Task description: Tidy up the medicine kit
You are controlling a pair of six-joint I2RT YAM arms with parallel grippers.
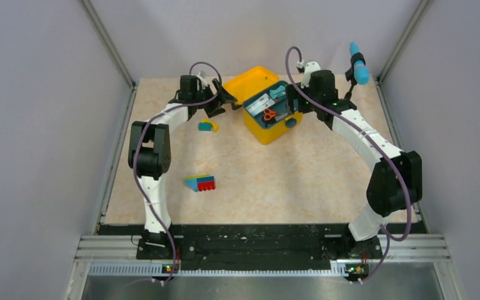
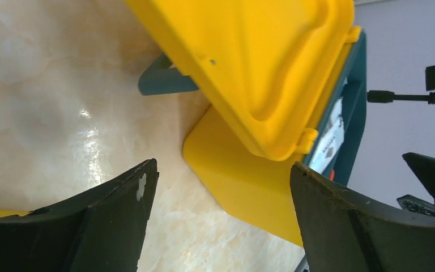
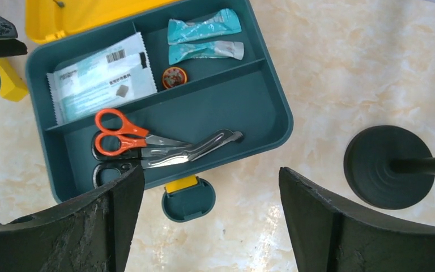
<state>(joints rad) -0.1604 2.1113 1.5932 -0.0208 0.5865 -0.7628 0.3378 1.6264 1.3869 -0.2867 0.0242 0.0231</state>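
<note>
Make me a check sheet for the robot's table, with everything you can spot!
Surface: beige marbled table; no spills seen.
Job's things: yellow medicine kit, lid open. Teal tray inside holds orange scissors, black-handled shears, a white sachet, two teal packets and a small round tin.
Clutter: toy block; small yellow and teal piece; black stand.
Grippers: left gripper open beside the lid; right gripper open beside the kit; both hold nothing.
Cables: purple cables run along both arms; no tangles seen.
Surroundings: grey walls; metal rail.
</note>
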